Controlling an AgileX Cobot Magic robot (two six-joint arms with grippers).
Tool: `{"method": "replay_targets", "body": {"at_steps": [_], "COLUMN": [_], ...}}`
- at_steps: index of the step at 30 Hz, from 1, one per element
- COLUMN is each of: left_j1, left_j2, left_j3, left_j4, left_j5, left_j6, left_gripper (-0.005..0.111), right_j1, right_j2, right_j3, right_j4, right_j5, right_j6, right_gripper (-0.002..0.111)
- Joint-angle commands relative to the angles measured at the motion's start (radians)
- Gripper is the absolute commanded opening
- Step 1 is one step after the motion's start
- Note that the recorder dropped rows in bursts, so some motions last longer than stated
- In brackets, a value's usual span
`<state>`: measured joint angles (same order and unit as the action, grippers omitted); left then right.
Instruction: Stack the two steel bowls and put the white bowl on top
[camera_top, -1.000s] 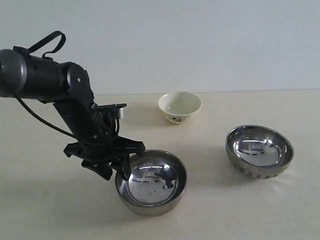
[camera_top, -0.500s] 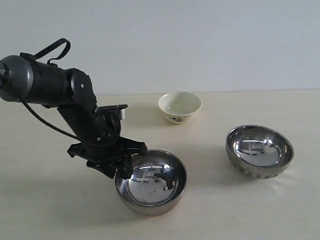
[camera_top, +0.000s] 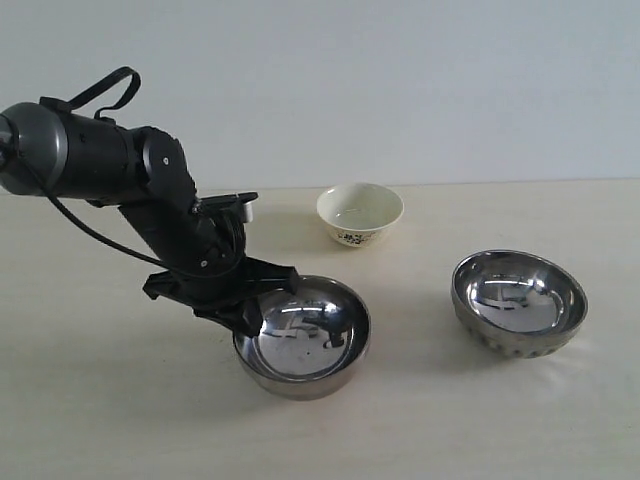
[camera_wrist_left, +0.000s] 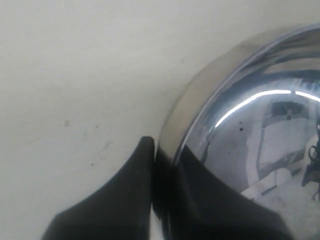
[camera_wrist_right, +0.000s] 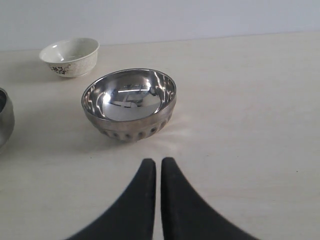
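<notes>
Grips the rim of the smooth steel bowl (camera_top: 305, 338) with the left fingers (camera_wrist_left: 115, 205), one inside, one outside. Holds the right fingers (camera_wrist_right: 142, 205) pressed together, empty. Has the ribbed steel bowl (camera_top: 518, 303) on the counter (camera_top: 430, 430) well right of the smooth bowl, the white bowl (camera_top: 360, 213) behind it, apart.

No legible text anywhere, only a dark printed pattern on the white bowl.

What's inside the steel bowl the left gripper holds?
Only one left gripper finger inside the rim; otherwise the steel bowl looks empty. The finger hides some wall.
</notes>
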<state>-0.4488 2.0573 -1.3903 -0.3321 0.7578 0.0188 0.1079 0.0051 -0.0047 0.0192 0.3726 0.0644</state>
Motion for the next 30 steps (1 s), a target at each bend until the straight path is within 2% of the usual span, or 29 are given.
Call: {"method": "replay_targets", "body": {"at_steps": [1, 25, 27, 30], "left_j1": [-0.003, 0.009, 0.009, 0.009], "left_j2": [-0.001, 0.077, 0.077, 0.073], "left_j3": [-0.038, -0.043, -0.043, -0.043], "left_j4": [-0.020, -0.018, -0.018, -0.020], "left_j5": [0.001, 0.062, 0.067, 0.069], "left_j6": [-0.005, 0.019, 0.019, 0.019], "left_gripper": [0.004, 0.004, 0.010, 0.030], "right_j1": [0.002, 0.002, 0.002, 0.002], "right_j2": [-0.005, -0.005, -0.005, -0.005], "right_j3": [0.005, 0.005, 0.005, 0.005], "right_j4": [-0.004, -0.004, -0.004, -0.004], "right_j5": [-0.006, -0.004, -0.004, -0.004], "right_j6": [0.004, 0.004, 0.004, 0.004], "right_gripper": [0.000, 0.000, 0.000, 0.000]}}
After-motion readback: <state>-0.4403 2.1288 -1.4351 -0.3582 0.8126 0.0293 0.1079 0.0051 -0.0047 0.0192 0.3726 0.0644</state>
